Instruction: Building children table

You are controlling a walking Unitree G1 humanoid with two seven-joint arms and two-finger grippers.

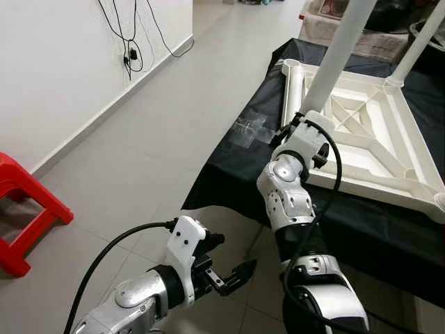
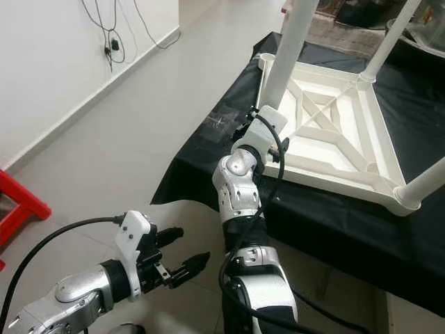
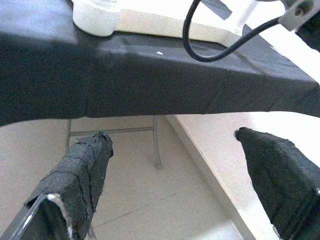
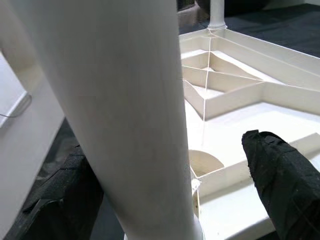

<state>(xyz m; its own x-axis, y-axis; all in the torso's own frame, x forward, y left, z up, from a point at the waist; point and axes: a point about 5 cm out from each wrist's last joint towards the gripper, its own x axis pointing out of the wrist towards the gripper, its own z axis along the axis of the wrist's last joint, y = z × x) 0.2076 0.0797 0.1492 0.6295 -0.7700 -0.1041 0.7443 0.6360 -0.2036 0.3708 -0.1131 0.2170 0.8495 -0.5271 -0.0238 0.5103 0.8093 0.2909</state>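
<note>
The upright table leg (image 1: 334,52) runs off the top edge (its far end unseen); the red stool (image 1: 24,209) is cropped at left.

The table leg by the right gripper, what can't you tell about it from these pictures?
- table leg: its top is cut off by the edge of both eye views.
- Its seating in the tabletop: hidden by the right gripper and wrist.
- Grip contact: in the right wrist view the leg blocks one finger; touching cannot be told.
- left gripper: open, over the floor beside the table.
</note>
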